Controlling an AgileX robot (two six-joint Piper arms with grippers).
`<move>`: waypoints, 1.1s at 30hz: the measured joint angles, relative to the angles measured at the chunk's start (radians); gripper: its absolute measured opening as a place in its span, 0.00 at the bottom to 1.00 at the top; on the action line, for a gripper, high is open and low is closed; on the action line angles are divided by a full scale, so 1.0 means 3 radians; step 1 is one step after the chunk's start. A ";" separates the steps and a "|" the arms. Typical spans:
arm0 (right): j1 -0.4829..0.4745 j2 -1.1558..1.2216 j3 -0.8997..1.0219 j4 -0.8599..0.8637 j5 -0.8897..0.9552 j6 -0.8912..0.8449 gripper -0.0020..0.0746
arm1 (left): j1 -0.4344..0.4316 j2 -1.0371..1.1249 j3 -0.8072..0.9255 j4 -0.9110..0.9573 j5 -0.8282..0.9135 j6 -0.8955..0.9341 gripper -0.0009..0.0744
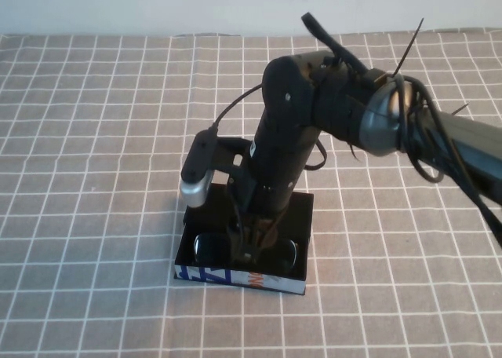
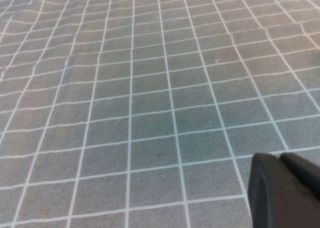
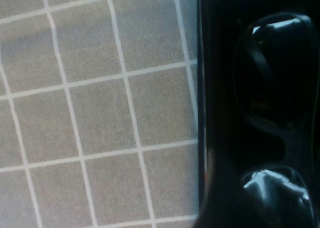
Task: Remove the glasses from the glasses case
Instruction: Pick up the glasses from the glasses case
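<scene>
— Where are the glasses (image 1: 243,252) now?

— I see them lying inside the glasses case (image 1: 302,217), near its white printed front side. The case is open and sits on the checked tablecloth (image 1: 94,138), at the near middle of the table. In the right wrist view both dark lenses (image 3: 272,73) are inside the black wall of the case.

— And the right gripper (image 1: 249,244)?

— It is coming down above the case, directly over the bridge of the glasses. Its fingers are spread, not pinching.

— The left gripper (image 2: 285,190)?

— It is only visible in its own wrist camera, above bare cloth, with the two fingertips pressed together.
</scene>
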 joint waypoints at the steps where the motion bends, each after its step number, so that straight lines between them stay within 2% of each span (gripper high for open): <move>1: 0.0000 0.0017 0.0000 -0.0015 0.0000 0.0000 0.46 | 0.0000 0.0000 0.0000 0.0000 0.0000 0.0000 0.01; 13: 0.0000 0.0136 0.0000 -0.0187 -0.0112 -0.0019 0.46 | 0.0000 0.0000 0.0000 0.0000 0.0000 0.0000 0.01; 33: 0.0000 0.0200 0.0000 -0.0057 -0.0185 -0.0100 0.46 | 0.0000 0.0000 0.0000 0.0000 0.0000 0.0000 0.01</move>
